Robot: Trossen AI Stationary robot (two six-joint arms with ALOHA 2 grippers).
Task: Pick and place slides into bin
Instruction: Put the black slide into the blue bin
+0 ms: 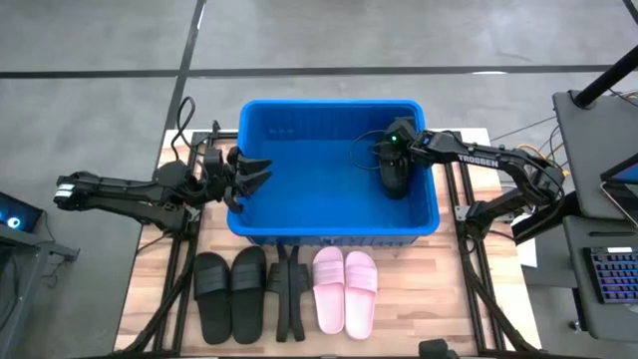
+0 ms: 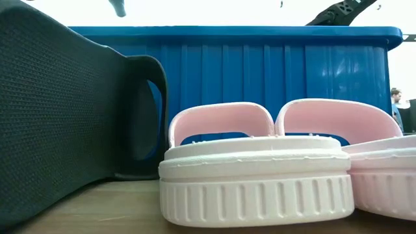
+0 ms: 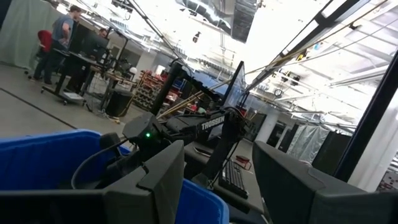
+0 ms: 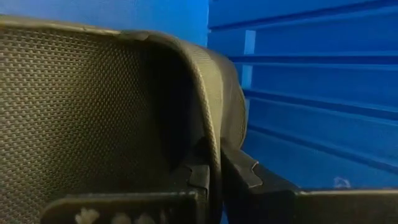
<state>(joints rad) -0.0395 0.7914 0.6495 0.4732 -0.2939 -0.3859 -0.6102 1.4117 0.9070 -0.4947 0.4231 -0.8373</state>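
Note:
The blue bin [image 1: 334, 227] stands mid-table. My right gripper [image 1: 392, 160] is down inside it near its right wall, shut on a black slide [image 1: 396, 181] [image 4: 93, 112]. My left gripper [image 1: 251, 178] [image 3: 217, 193] hangs open over the bin's left rim, nothing between its fingers. In front of the bin two black slides [image 1: 211, 294] [image 1: 249, 289] lie flat. Two more black slides stand on their long edges. Two pink slides [image 1: 329, 289] [image 1: 361, 287] lie sole down beside them. My right gripper pinches the thin edge of the black slide's strap [image 4: 210, 149] between its two fingers [image 4: 249, 175]. The fingers come from above, slanting down into the bin. The slide hangs below them inside the bin; whether it touches the bin's floor I cannot tell.
The bin's right wall [image 4: 311, 93] is close beside the held slide. The row of slides fills the wooden table's near strip [image 1: 419, 299]. Cables and arm frames [image 1: 469, 214] flank the bin. People stand far off in the room behind.

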